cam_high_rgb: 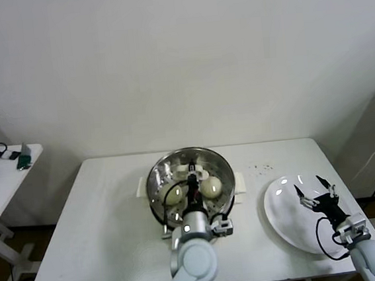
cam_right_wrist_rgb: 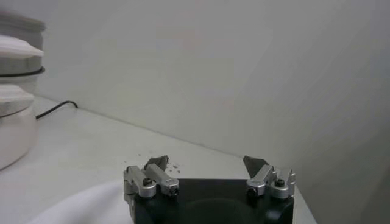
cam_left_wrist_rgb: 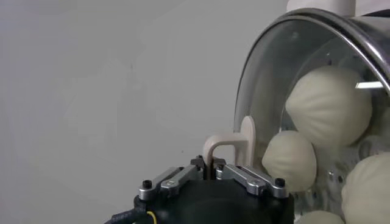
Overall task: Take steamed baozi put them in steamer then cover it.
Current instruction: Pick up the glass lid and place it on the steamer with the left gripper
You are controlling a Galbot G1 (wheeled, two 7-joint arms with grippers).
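The steamed baozi sit inside the steamer, which stands at the middle of the white table; two buns are plain in the head view, and the left wrist view shows four rounded forms through the glass. The cover is a clear glass lid with a metal rim, lying over the pot mouth, and the left gripper is clamped on its white bar handle. Whether the rim is seated all round cannot be told from these views. The main risk from here lies in the release: if the jaws part while the lid is tilted or off-centre, the rim may catch the pot wall, slide, and strike a bun or drop onto the table. A retreat that is not straight up could snag the handle and drag the lid off the pot, or shift the steamer on its white base. The right gripper hovers over the empty white plate at the table's right side with its jaws spread wide, holding nothing; a careless move from it could nudge the plate toward the table edge.
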